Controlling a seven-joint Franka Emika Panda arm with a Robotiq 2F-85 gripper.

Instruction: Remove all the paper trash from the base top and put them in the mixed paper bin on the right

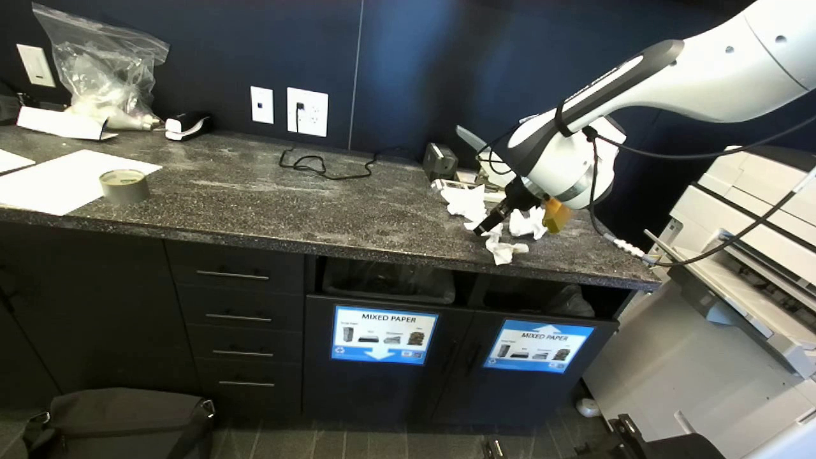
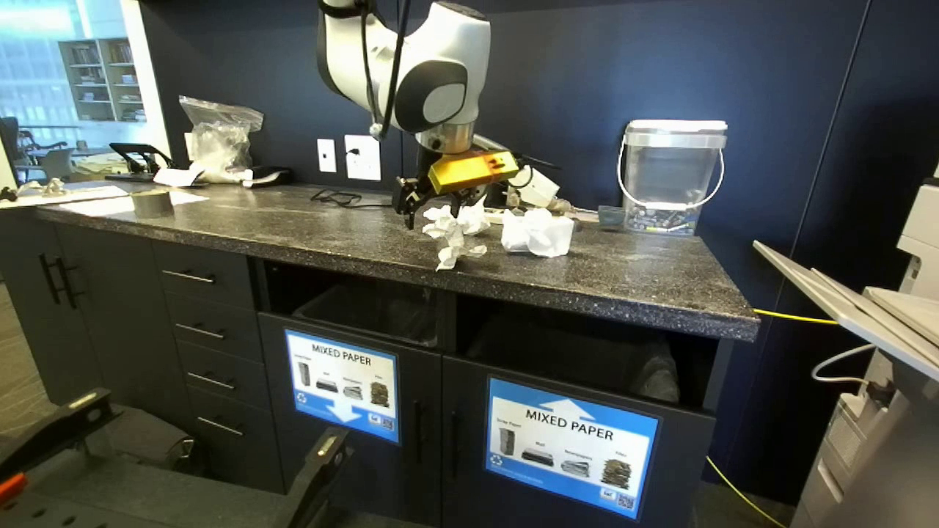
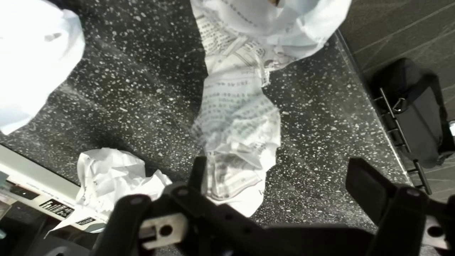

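Crumpled white paper lies on the dark speckled counter. A long printed piece lies nearest the front edge and also shows in both exterior views. A second crumpled piece lies further back, at lower left in the wrist view. A third white piece lies to the right, at upper left in the wrist view. My gripper is open and low over the counter; the printed piece's end lies beside its left finger. The right mixed paper bin sits in the cabinet opening below, behind its sign.
A left bin has its own sign. A clear bucket and a grey box stand at the back. A tape roll, a plastic bag and a black cable are further left. A printer stands right.
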